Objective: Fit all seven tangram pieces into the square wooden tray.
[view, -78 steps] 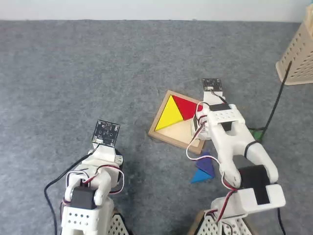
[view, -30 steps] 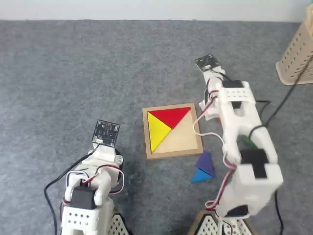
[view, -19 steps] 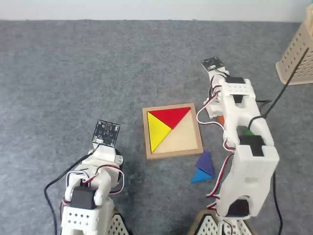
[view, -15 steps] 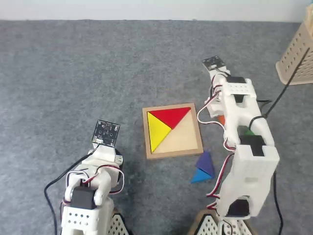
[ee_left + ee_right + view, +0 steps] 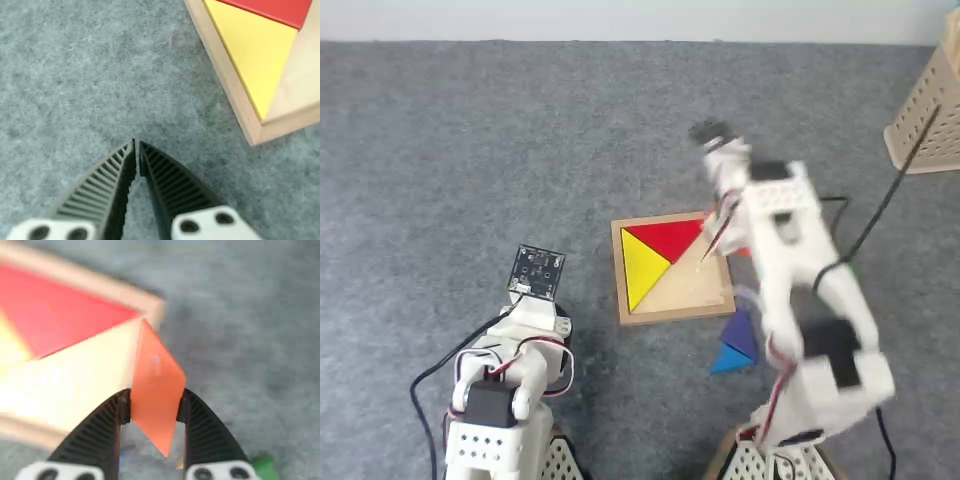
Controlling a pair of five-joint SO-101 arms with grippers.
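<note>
While the right claw (image 5: 152, 401) pinches a flat orange parallelogram piece (image 5: 155, 374) between its fingers, that piece hangs over the rim of the square wooden tray (image 5: 618, 282), at the corner by the large red triangle (image 5: 670, 238). A large yellow triangle (image 5: 640, 268) lies in the tray, touching the red one. The left claw (image 5: 137, 146) has its fingers almost together with nothing between them, above the grey carpeted worktop (image 5: 470, 150) near a tray corner. A purple triangle (image 5: 741, 330) and a small blue triangle (image 5: 727, 361) lie touching just outside the tray.
</note>
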